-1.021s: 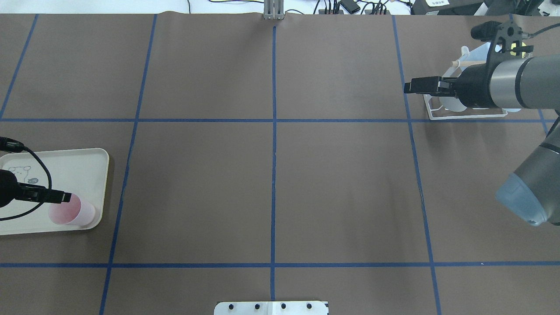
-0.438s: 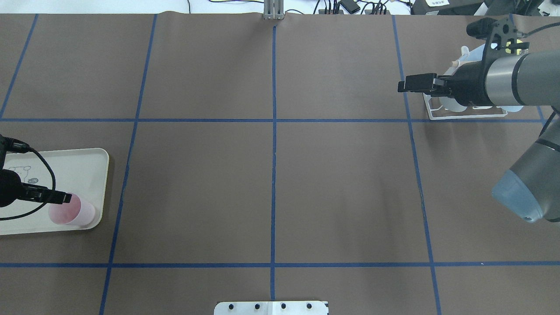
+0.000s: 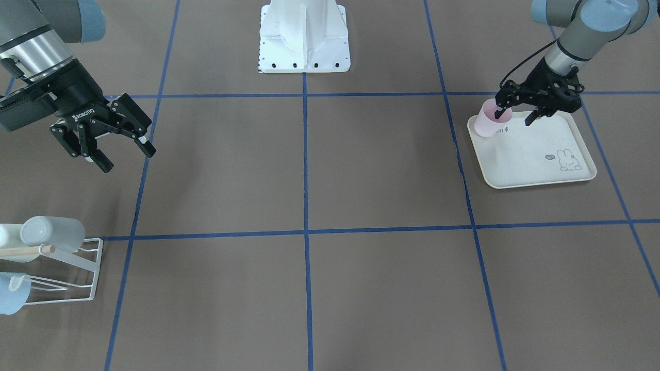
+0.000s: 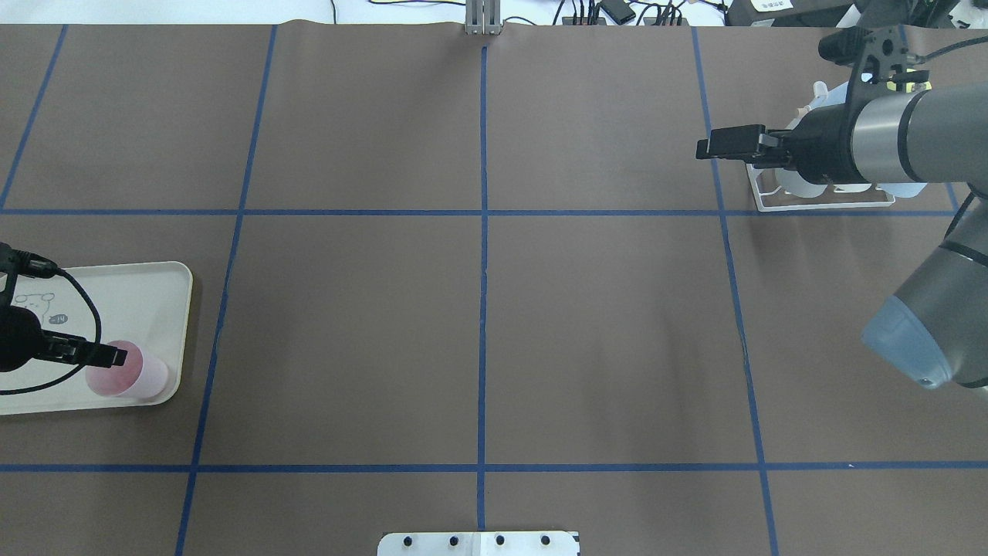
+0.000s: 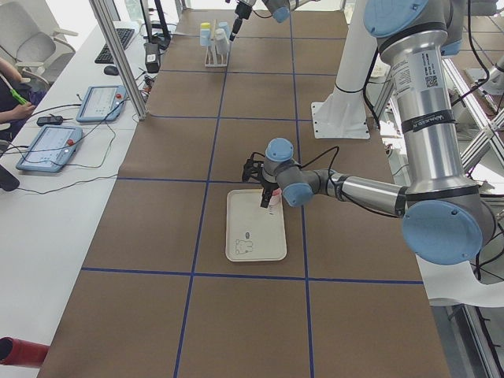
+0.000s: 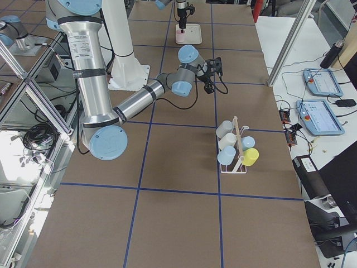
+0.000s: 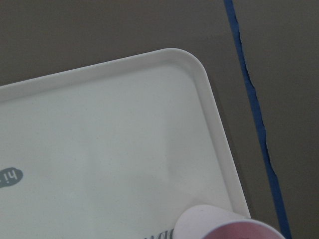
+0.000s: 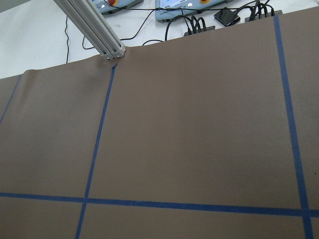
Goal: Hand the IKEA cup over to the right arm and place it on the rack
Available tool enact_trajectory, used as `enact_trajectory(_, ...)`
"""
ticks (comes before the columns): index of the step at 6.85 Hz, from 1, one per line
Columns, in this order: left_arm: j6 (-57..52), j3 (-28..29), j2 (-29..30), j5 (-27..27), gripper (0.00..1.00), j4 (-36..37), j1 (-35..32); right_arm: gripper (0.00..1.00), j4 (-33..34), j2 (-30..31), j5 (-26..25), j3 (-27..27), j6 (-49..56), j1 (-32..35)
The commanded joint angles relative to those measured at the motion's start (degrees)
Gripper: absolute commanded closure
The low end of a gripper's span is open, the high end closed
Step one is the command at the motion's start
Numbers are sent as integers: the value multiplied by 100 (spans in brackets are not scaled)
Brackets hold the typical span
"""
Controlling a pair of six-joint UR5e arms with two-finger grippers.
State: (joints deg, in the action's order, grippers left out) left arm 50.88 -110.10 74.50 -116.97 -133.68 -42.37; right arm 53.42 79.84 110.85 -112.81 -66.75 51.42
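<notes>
1. Left edge of the table: the cream rabbit-print tray (image 4: pixel 147 293) carries the pink IKEA cup (image 4: pixel 147 376). The cup stands upright in the tray corner nearest the robot and the table's middle. It is on the tray, not lifted.
2. The left gripper (image 3: pixel 514 116) hangs over that corner with its fingers spread. One finger (image 3: pixel 499 112) dips into the cup's mouth. The other stands outside over bare tray, apart from the cup's wall. You are likely seeing a rim pinch being set up, a grip that leaves the cup's body free for the other arm to take.
3. Table's middle: only the blue tape lines (image 4: pixel 483 270) cross the brown cover here. Expect the hand-over to happen in this stretch, which lies between the two arms.
4. The right gripper (image 3: pixel 127 159) hovers above the table just beside the rack, fingers wide and holding nothing. It points toward the table's middle, most likely waiting to receive the cup.
5. Far right corner of the table: the white wire rack (image 4: pixel 826 205), with its thin wooden rod (image 3: pixel 26 251), already holds other cups (image 6: pixel 226 142) in white, blue and yellow. You cannot tell from here which prong is free, so choosing one will need care.
</notes>
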Motion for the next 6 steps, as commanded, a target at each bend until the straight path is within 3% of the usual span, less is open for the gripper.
enact_trajectory(1,9,6,-15,-28,61,0,18,0,-7,-21,7,4,-57,0)
enact_trajectory(2,9,-20,-15,-36,90,70,18,0,-7,-21,7,4,-57,0)
enact_trajectory(3,70,-64,-15,-36,100,114,18,0,-7,-29,7,4,-57,0)
enact_trajectory(5,115,-361,-58,-176,100,288,-52,0,-7,-169,42,4,-205,0)
enact_trajectory(6,115,-781,-189,-368,100,821,-87,0,-7,-344,68,4,-494,0)
